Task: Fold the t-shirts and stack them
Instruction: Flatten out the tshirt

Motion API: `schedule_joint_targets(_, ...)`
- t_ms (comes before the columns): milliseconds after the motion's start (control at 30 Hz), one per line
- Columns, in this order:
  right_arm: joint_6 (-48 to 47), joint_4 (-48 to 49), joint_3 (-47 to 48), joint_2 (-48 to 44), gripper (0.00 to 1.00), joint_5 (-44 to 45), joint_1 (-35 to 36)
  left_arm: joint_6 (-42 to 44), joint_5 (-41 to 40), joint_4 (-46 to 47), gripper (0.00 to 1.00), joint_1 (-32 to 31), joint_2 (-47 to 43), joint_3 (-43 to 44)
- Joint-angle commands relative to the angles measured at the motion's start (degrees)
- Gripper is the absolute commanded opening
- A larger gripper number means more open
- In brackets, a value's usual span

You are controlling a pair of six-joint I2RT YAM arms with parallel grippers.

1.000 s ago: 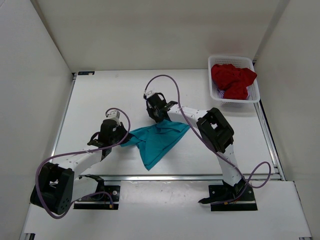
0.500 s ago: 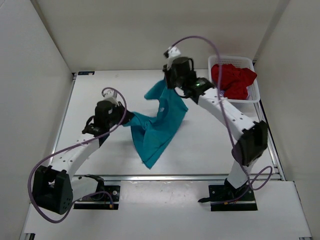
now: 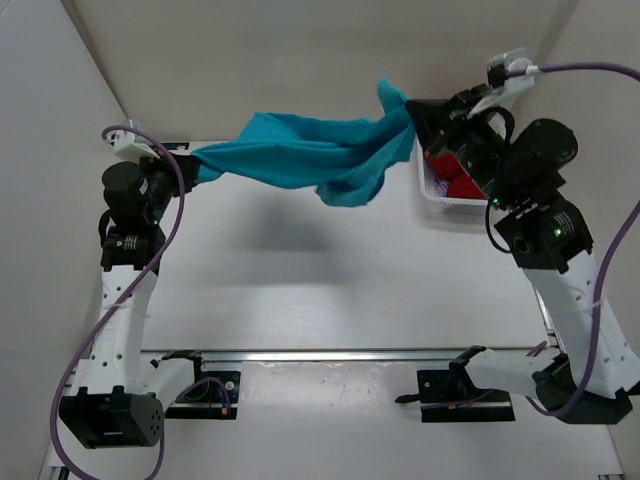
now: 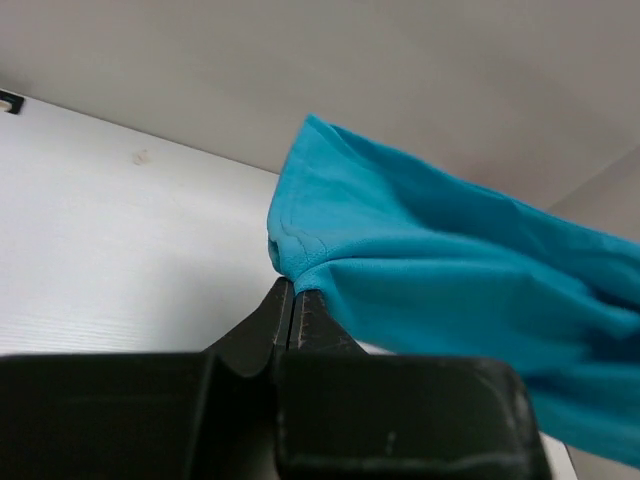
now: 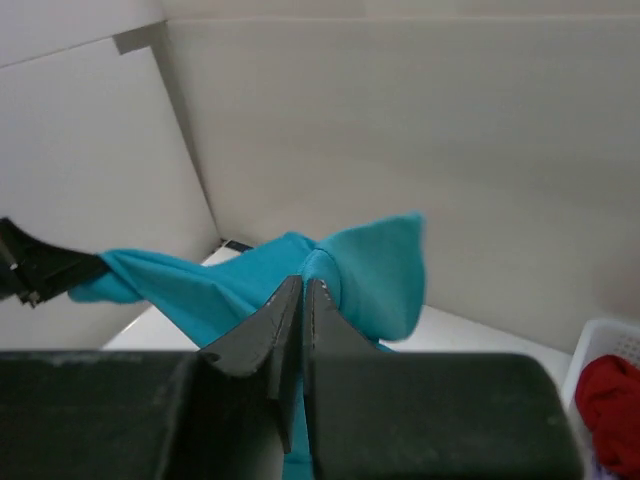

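Note:
The teal t-shirt (image 3: 300, 155) hangs stretched in the air above the table between both arms. My left gripper (image 3: 190, 165) is shut on its left end; in the left wrist view the cloth (image 4: 440, 270) bunches at the closed fingertips (image 4: 292, 285). My right gripper (image 3: 412, 118) is shut on the right end, where a corner of the shirt (image 5: 370, 270) sticks up past the jaws (image 5: 303, 285). A dark red t-shirt (image 3: 452, 170) lies in the white basket (image 3: 432, 192), partly hidden behind the right arm. A bit of it (image 5: 610, 405) shows in the right wrist view.
The white mesh basket stands at the back right of the table (image 3: 330, 280), close under my right arm. White walls (image 3: 60, 150) enclose the table on the left, back and right. A metal rail (image 3: 330, 353) runs along the near edge.
Both arms have lifted the teal t-shirt off the table and pulled apart, the left going far left and the right going right towards the basket, so the shirt now hangs spread between them.

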Motion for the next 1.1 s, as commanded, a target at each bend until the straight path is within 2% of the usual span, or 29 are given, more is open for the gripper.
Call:
schedule_joint_targets(0, -0.28, 0.87, -8.32, -2.67, 0.00, 5.10, 3.70, 3.65, -5.46, -5.16, 0.00, 0.65, -1.63, 0.86)
schedule_joint_targets(67, 2.07, 2.02, -15.80, -6.80, 0.00, 3.23, 0.75, 2.25, -3.72, -4.29, 0.00, 1.88, -2.59, -0.54)
schedule_joint_targets(133, 9.52, 5.18, -26.33, -8.92, 0.00, -7.13, -10.98, 2.24, -2.83, -3.76, 0.00, 1.89, -3.12, -1.42)
schedule_joint_targets(200, 14.19, 8.96, -30.49, -9.03, 0.00, -20.99, -18.91, 2.51, -2.65, -4.37, 0.00, 0.66, -3.04, -1.60)
schedule_joint_targets(233, 15.44, 10.37, -32.42, -9.28, 0.00, -23.49, -21.83, 2.94, -2.74, -4.81, 0.00, -0.13, -3.73, -2.04)
schedule_joint_targets(300, 15.80, 11.61, -33.49, -7.71, 0.00, -22.91, -23.44, 2.25, -2.65, -4.11, 0.00, -0.75, -4.88, -5.28)
schedule_joint_targets(400, 17.20, 12.48, -33.76, 0.17, 0.00, -24.75, -24.93, 0.93, -3.88, -1.75, 0.00, -0.49, -8.38, -17.99)
schedule_joint_targets(500, 16.33, 14.16, -32.01, 9.48, 0.00, -23.44, -22.04, 0.31, -3.62, -0.59, 0.00, -0.31, -10.76, -26.53)
schedule_joint_targets(533, 15.46, 13.90, -28.78, 11.87, 0.00, -22.65, -21.34, -0.30, -4.14, -0.07, 0.00, -0.75, -11.47, -28.22)
schedule_joint_targets(600, 15.18, 12.77, -21.57, 23.00, 0.00, -24.21, -20.98, -1.88, -4.93, 0.63, 0.00, -0.75, -12.70, -33.66)
schedule_joint_targets(633, 13.97, 9.88, -14.50, 29.50, 0.00, -23.96, -20.72, -1.97, -5.29, 0.81, 0.00, -0.23, -13.23, -34.73)
schedule_joint_targets(700, 10.98, 3.55, 4.37, 38.46, 0.00, -22.83, -20.54, -1.54, -6.34, 0.64, 0.00, -0.84, -13.41, -35.44)
schedule_joint_targets(733, 10.27, -2.22, 9.52, 45.14, 0.00, -21.25, -20.37, -1.45, -6.52, 0.64, 0.00, -0.66, -13.06, -34.92)
schedule_joint_targets(800, 8.16, -11.04, 34.05, 54.11, 0.00, -18.51, -20.01, -1.97, -5.73, 1.51, 0.00, -0.58, -11.75, -33.78)
schedule_joint_targets(833, 8.33, -16.89, 40.18, 59.56, 0.00, -18.16, -19.75, -1.71, -5.64, 1.78, 0.00, -0.66, -11.65, -32.99)
schedule_joint_targets(867, 8.50, -20.17, 48.60, 61.19, 0.00, -19.46, -20.36, -2.58, -5.64, 2.22, 0.00, -0.84, -10.87, -31.94)
schedule_joint_targets(933, 10.35, -19.42, 43.52, 56.05, 0.00, -22.97, -21.15, -2.76, -5.29, 2.57, 0.00, -3.12, -10.33, -29.22)
schedule_joint_targets(967, 8.78, -20.98, 39.93, 54.19, 0.00, -21.86, -19.94, -2.50, -5.29, 2.75, 0.00, -3.99, -9.98, -28.07)
schedule_joint_targets(1000, 6.16, -21.61, 36.93, 50.08, 0.00, -19.76, -17.84, -2.24, -6.59, 2.57, 0.00, -4.87, -9.98, -27.28)
schedule_joint_targets(1067, 2.54, -19.87, 29.64, 39.81, 0.00, -8.02, -13.00, -1.71, -7.22, 2.57, 0.00, -5.40, -9.81, -24.12)
